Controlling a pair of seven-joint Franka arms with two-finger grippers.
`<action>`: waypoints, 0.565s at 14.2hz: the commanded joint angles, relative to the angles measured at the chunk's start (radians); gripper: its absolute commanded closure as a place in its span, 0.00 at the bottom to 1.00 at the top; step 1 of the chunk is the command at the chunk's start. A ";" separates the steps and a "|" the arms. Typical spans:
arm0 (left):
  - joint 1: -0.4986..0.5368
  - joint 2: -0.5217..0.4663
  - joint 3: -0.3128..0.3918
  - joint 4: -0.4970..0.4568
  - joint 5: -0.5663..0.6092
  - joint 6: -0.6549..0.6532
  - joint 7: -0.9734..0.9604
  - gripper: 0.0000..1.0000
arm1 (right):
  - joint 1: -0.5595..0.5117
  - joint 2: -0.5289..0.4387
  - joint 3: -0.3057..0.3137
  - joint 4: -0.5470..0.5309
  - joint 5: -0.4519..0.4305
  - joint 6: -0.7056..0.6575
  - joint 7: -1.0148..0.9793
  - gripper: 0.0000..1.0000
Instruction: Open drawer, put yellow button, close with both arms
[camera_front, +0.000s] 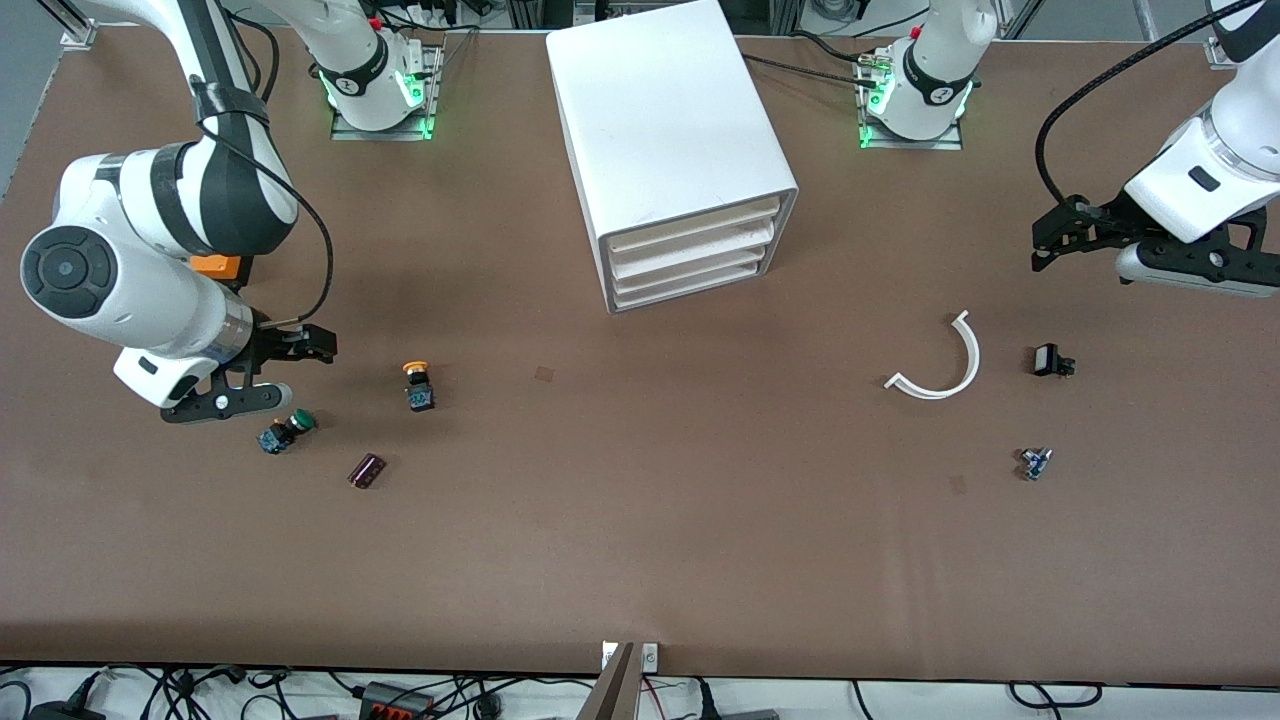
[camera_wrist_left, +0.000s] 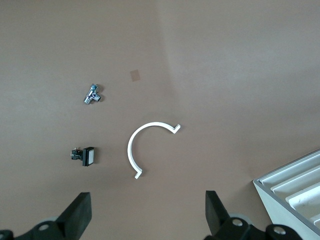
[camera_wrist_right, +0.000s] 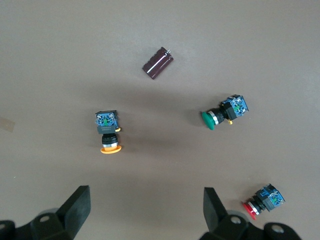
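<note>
The white cabinet (camera_front: 670, 140) stands at the middle of the table near the robots' bases, and a corner of it shows in the left wrist view (camera_wrist_left: 295, 185). Its top drawer (camera_front: 700, 222) is shut. The yellow button (camera_front: 418, 385) lies on its side on the table toward the right arm's end; it also shows in the right wrist view (camera_wrist_right: 107, 134). My right gripper (camera_front: 315, 345) is open and empty in the air beside the yellow button, its own view (camera_wrist_right: 147, 207) looking down on it. My left gripper (camera_front: 1050, 240) is open and empty, up over the left arm's end of the table (camera_wrist_left: 148, 210).
A green-capped switch (camera_front: 285, 430) and a dark cylinder (camera_front: 367, 470) lie near the yellow button, nearer the front camera. A red-capped switch (camera_wrist_right: 262, 200) shows only in the right wrist view. A white curved strip (camera_front: 940, 360), a black switch (camera_front: 1050, 360) and a small metal part (camera_front: 1035, 462) lie below the left gripper.
</note>
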 joint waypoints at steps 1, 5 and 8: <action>0.000 0.003 -0.002 0.022 0.006 -0.018 0.016 0.00 | 0.013 0.003 0.001 -0.004 0.003 0.012 0.010 0.00; 0.000 0.003 -0.002 0.022 0.006 -0.018 0.016 0.00 | 0.013 0.007 0.001 -0.007 0.004 0.013 0.008 0.00; 0.000 0.003 -0.002 0.022 0.006 -0.018 0.016 0.00 | 0.014 0.016 0.001 -0.006 0.009 0.035 0.010 0.00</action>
